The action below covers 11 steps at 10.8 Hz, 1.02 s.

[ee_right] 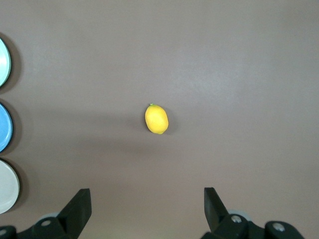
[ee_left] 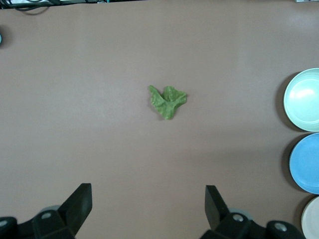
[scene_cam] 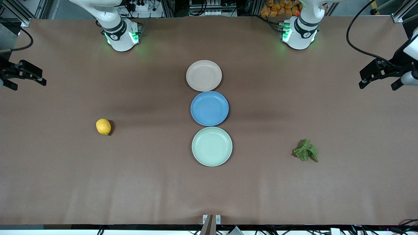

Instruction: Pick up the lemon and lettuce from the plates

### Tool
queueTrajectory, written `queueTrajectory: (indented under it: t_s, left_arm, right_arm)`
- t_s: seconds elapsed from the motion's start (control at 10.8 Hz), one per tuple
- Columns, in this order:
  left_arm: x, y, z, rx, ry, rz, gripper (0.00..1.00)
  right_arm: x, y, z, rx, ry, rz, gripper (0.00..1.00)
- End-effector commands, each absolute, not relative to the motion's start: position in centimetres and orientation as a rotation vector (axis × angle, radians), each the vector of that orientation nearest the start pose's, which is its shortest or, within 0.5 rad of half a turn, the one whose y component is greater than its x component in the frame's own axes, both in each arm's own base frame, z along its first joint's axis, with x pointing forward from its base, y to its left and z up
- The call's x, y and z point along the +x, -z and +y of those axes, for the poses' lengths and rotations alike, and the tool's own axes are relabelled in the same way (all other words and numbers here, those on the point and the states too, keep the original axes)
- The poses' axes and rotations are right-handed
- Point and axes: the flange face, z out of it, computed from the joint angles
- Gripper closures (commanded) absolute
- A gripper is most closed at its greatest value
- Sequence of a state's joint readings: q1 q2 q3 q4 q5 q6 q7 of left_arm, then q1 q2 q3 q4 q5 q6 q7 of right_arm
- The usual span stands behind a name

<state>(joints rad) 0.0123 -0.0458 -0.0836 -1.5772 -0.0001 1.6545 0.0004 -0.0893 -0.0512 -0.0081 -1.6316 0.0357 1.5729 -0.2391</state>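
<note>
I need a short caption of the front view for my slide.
Three empty plates in a row; lemon and lettuce on the table.

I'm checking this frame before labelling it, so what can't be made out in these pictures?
- Left gripper: front view's edge cuts its arm.
- Right gripper: same at the other edge.
- Lemon and lettuce undersides: against the table.
- Beige plate, blue plate, green plate: cut off by wrist view edges.
</note>
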Motion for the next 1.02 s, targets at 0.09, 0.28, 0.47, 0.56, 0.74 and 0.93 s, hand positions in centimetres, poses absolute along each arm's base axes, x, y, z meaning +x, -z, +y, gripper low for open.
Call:
queueTrajectory:
  t_s: [0.09,0.28,0.47,0.56,0.74,0.93]
  left_arm:
    - [54.5,-65.9,-3.8,-3.154,0.135,0.119,0.0]
    - [54.5,-65.9,-3.6,-3.147,0.132,0.116,0.0]
    - [54.4,-65.9,-4.1,-3.145,0.132,0.128,0.0]
    - [54.4,-65.9,-4.0,-3.15,0.132,0.124,0.0]
    - [54.3,-65.9,-3.7,-3.158,0.113,0.113,0.0]
    - [54.1,-65.8,-3.6,-3.158,0.091,0.11,0.0]
  right_arm:
    - [52.9,-64.1,-5.8,-3.113,0.004,-0.154,0.0]
    - [52.6,-64.2,-6.5,-3.114,-0.029,-0.107,0.0]
    - [51.6,-65.2,-6.9,-3.107,-0.092,0.029,0.0]
    - [51.6,-65.6,-6.8,-3.107,-0.092,0.041,0.0]
    - [51.6,-65.7,-6.8,-3.106,-0.085,0.038,0.0]
    - [51.7,-65.9,-6.8,-3.104,-0.063,0.03,0.0]
